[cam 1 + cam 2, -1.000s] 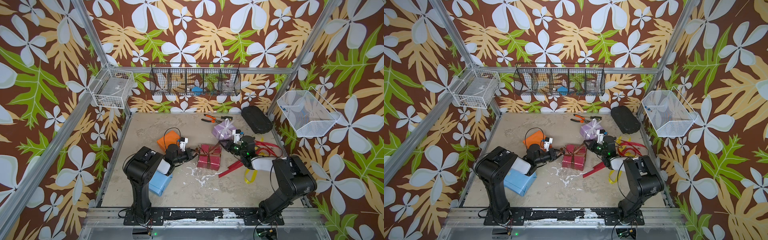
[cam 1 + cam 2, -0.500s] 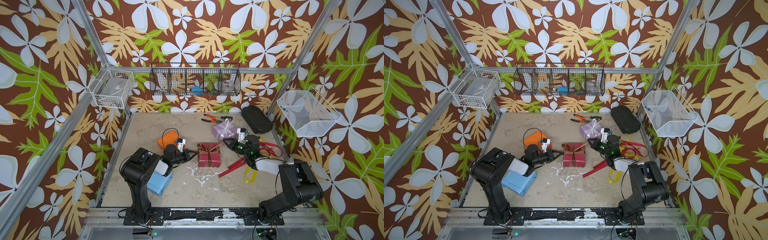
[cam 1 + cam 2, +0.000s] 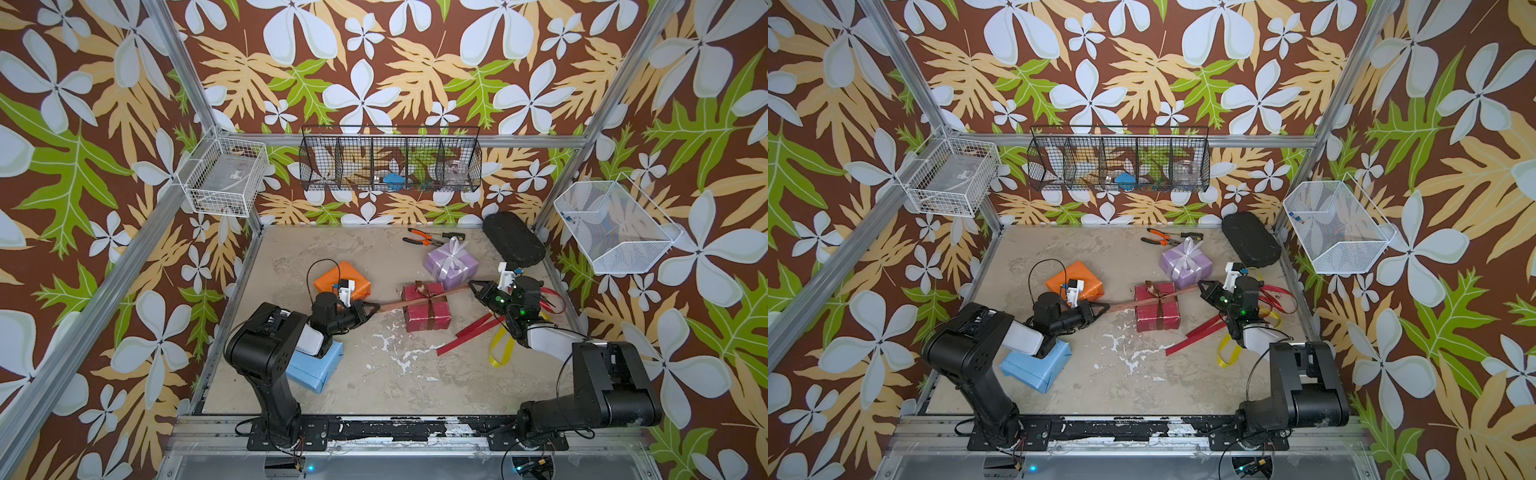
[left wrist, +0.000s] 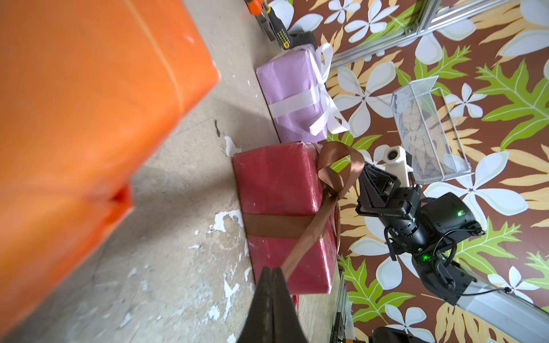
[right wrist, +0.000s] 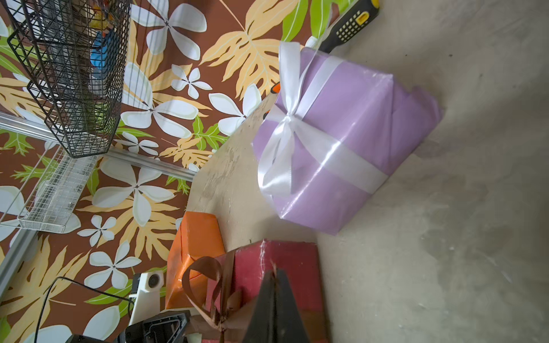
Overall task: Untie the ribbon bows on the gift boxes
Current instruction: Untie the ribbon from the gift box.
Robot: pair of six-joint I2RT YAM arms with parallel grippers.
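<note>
**knotty_bot:** Scuffed concrete tabletop [image 3: 374, 374], dark red box [image 3: 428, 316] mid-table, its brown ribbon [image 3: 399, 304] stretched taut out both sides. On one side the left gripper [image 3: 375, 308] has its fingers clamped on a tail. On the opposite side the right gripper [image 3: 472, 285] is pinched shut on the other tail. What breaks first?

**tapemeasure:** My bet's the knot. One loop [image 4: 341, 160] stands over that box's top, so an even tug from both sides might just cinch it. Satin's slick too, a tail could slip out. Box looks light, so a lopsided pull may shove it into the lilac box [image 3: 451, 266] just beside its far edge, white bow [image 3: 453, 249] tied.
</note>
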